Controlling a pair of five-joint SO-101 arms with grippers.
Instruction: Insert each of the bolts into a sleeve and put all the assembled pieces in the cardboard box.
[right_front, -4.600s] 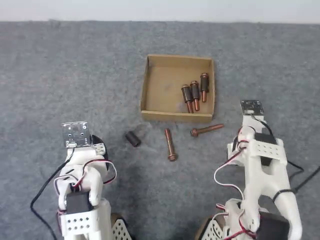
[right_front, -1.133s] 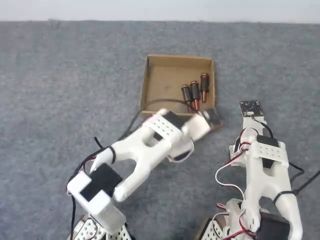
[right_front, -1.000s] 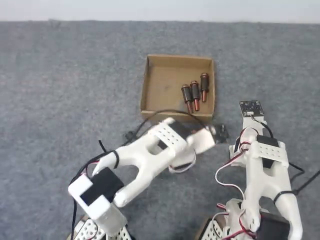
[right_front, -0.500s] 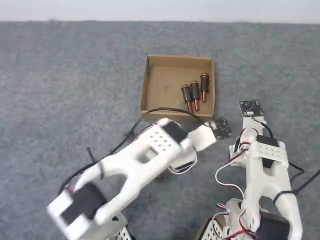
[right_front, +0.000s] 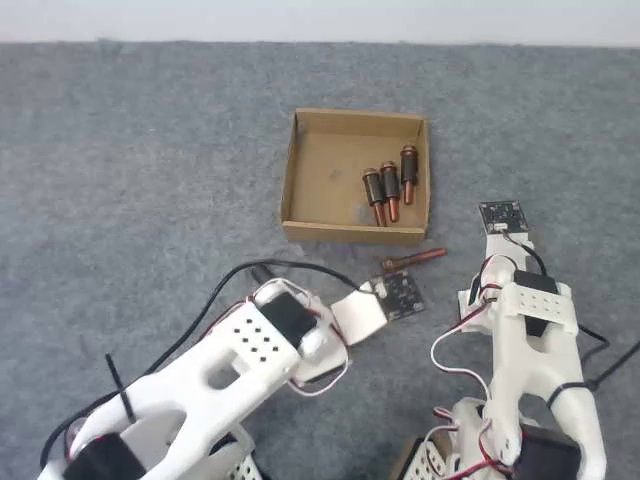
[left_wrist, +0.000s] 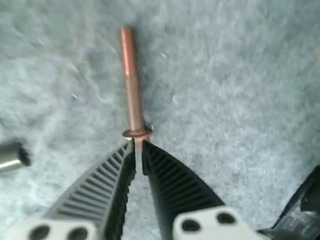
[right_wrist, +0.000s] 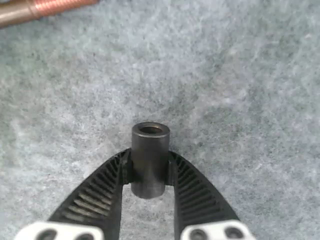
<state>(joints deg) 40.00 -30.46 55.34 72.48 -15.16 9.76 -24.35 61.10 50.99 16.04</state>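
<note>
grey carpet (right_front: 150, 150): left pincer (left_wrist: 135, 146) nips bolt (left_wrist: 131, 85), head hidden; right pincer (right_wrist: 150, 161) clamps sleeve (right_wrist: 150, 145).

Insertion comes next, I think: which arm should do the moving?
Probably left: the left gripper pinches the bolt by its head, shank free; the right gripper holds the sleeve, bore exposed.

There are three assembled pieces (right_front: 390, 185) and one cardboard box (right_front: 330, 165). Two bolts are bare, one bolt (left_wrist: 131, 80) seen from the left wrist and a second bolt (right_front: 415, 258) seen from above; two sleeves are unfilled, one sleeve (right_wrist: 149, 160) seen from the right wrist and another sleeve (left_wrist: 11, 156) from the left. Counting the joined ones too, that gives five bolts and five sleeves, plus two arms, one arm (right_front: 240, 350) and the other arm (right_front: 530, 330).
</note>
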